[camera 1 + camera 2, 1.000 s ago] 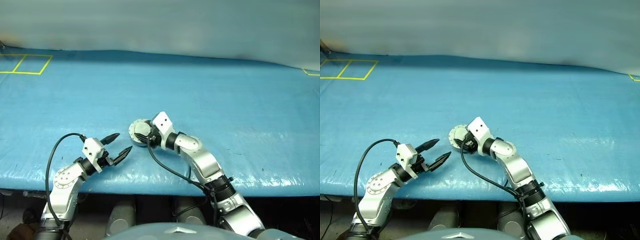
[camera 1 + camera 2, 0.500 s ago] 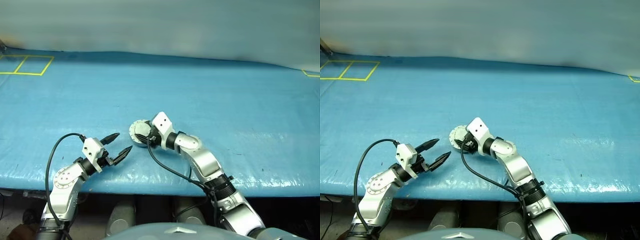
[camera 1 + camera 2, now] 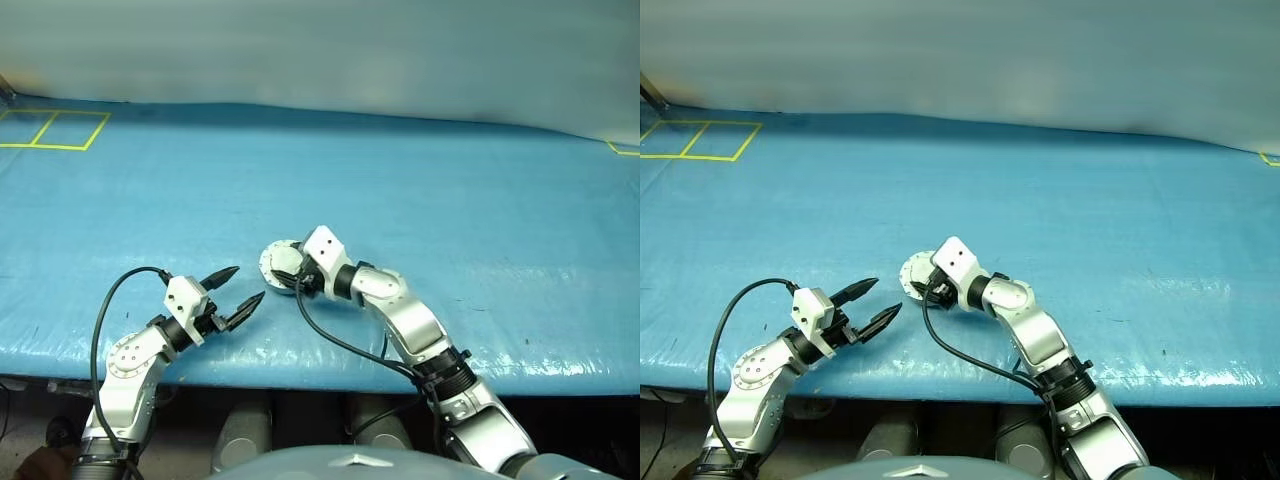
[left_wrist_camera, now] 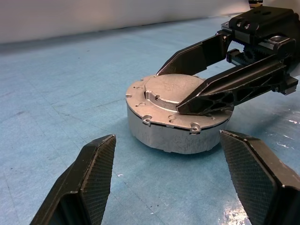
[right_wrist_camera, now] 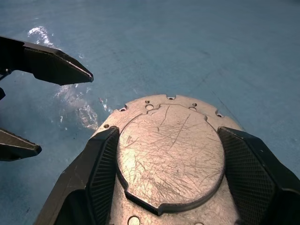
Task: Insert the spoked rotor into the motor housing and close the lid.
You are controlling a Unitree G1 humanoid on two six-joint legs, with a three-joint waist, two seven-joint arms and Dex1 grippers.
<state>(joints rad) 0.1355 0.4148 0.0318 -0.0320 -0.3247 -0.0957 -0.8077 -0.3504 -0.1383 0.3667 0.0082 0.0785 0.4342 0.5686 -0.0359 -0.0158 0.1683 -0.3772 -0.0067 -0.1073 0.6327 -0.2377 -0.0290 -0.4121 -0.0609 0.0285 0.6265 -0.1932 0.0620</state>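
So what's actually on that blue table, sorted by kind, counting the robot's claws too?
Round silver metal motor housing, its scratched flat lid closed on top: 1
Black two-fingered grippers: 2, the left gripper open beside it, the right gripper straddling the lid
Yellow taped rectangles at the far left corner: 2
Total: 5

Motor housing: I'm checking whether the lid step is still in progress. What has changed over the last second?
Nothing visibly changed. The right gripper stays spread over the lid of the closed motor housing, and the left gripper stays open beside it.
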